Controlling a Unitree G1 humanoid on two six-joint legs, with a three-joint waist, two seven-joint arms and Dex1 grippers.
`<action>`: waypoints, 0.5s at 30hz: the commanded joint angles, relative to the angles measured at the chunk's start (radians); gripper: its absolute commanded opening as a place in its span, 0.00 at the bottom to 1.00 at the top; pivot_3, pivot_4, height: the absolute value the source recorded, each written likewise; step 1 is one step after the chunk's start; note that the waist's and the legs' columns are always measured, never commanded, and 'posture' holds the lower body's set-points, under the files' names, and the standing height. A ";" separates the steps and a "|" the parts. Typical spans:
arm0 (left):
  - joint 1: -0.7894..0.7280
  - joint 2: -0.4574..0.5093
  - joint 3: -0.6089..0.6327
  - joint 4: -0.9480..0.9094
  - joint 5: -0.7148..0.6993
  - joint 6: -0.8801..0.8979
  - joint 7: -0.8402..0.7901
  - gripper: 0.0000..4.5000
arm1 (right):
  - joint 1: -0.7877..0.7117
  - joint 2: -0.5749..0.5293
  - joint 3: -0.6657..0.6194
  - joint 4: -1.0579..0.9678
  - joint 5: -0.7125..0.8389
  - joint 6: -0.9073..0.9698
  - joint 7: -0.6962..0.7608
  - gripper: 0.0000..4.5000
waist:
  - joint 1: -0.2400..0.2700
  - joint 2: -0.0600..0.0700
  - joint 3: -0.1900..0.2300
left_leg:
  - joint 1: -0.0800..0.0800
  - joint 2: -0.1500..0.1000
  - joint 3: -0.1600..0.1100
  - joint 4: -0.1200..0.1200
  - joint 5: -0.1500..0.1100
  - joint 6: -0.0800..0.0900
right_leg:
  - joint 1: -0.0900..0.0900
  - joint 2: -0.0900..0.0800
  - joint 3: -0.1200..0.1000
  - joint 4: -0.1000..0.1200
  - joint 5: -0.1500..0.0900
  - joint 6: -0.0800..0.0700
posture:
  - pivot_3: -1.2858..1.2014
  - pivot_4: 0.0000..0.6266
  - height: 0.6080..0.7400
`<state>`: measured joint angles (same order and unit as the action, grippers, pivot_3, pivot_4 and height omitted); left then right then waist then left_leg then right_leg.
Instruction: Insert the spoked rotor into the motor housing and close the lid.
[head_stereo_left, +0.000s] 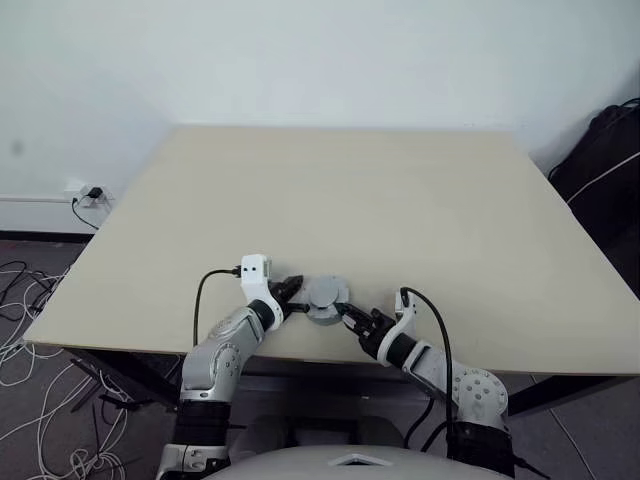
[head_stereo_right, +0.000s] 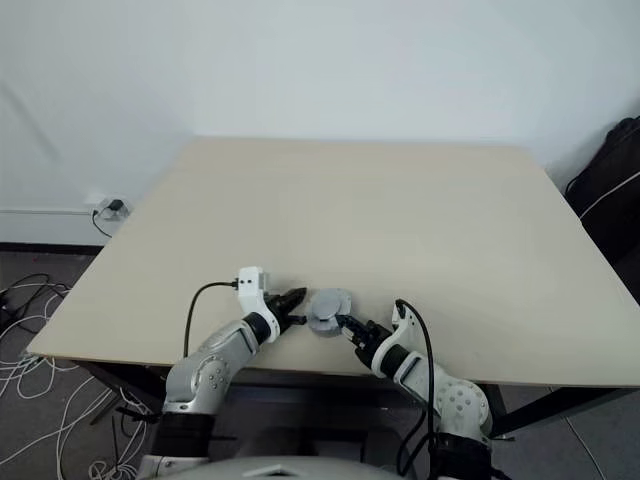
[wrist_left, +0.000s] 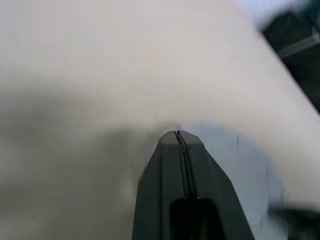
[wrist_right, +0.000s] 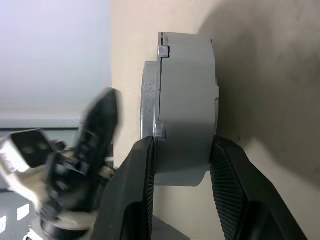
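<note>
A big tan table (head_stereo_left: 400, 220) stands by a white wall. Near its front edge sits a round grey motor housing (head_stereo_left: 325, 297) with the lid (wrist_right: 150, 95) on it. In the right wrist view the lid is a thinner grey disc pressed flat against the thick grey body, with small tabs along the seam.

The right gripper (wrist_right: 182, 165) has its two black fingers one on each side of the housing. They are partly open and squeeze the round body between them.

The left gripper (head_stereo_left: 292, 292) is just beside the housing on the other side. Its two black fingers (wrist_left: 172, 165) are pressed tight together with nothing between them. Its tip is close to the grey part; I cannot tell if it touches.

A black bag (head_stereo_left: 605, 165) sits off to the right, past the table. White cables (head_stereo_left: 30, 350) lie on the floor to the left.
</note>
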<state>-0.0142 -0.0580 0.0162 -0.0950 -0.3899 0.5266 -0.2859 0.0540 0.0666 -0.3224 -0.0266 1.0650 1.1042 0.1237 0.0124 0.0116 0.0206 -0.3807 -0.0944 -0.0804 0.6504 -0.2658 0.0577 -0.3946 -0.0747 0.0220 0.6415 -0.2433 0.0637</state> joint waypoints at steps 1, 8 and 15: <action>0.037 -0.003 0.037 -0.070 -0.037 -0.051 -0.006 0.00 | -0.011 0.019 -0.005 -0.046 0.074 0.014 0.008 0.28 | 0.001 0.000 0.000 | 0.000 0.000 0.000 0.000 0.000 0.000 | 0.000 0.000 0.000 0.000 0.000 0.000 | 0.52 0.00 1.00; 0.118 -0.007 0.136 -0.088 -0.268 0.029 -0.093 0.00 | -0.026 0.049 -0.028 -0.100 0.231 0.002 0.031 0.28 | 0.002 0.001 0.003 | -0.002 0.000 0.000 0.000 0.000 0.001 | -0.002 0.000 -0.001 0.000 -0.001 -0.001 | 0.52 0.00 1.00; 0.211 -0.034 0.178 -0.119 -0.513 0.156 -0.102 0.00 | -0.043 0.042 -0.022 -0.129 0.342 -0.066 0.021 0.28 | 0.000 0.000 0.004 | -0.002 0.000 0.000 0.000 0.000 0.001 | -0.002 0.000 -0.001 0.000 -0.001 -0.001 | 0.52 0.00 1.00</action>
<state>0.1926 -0.0612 0.1836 -0.1599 -0.8136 0.6459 -0.3809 0.0405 0.0813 -0.3551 -0.1005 1.3396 1.0573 0.1226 0.0128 0.0120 0.0249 -0.3825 -0.0945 -0.0805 0.6504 -0.2660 0.0585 -0.3962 -0.0747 0.0208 0.6413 -0.2440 0.0632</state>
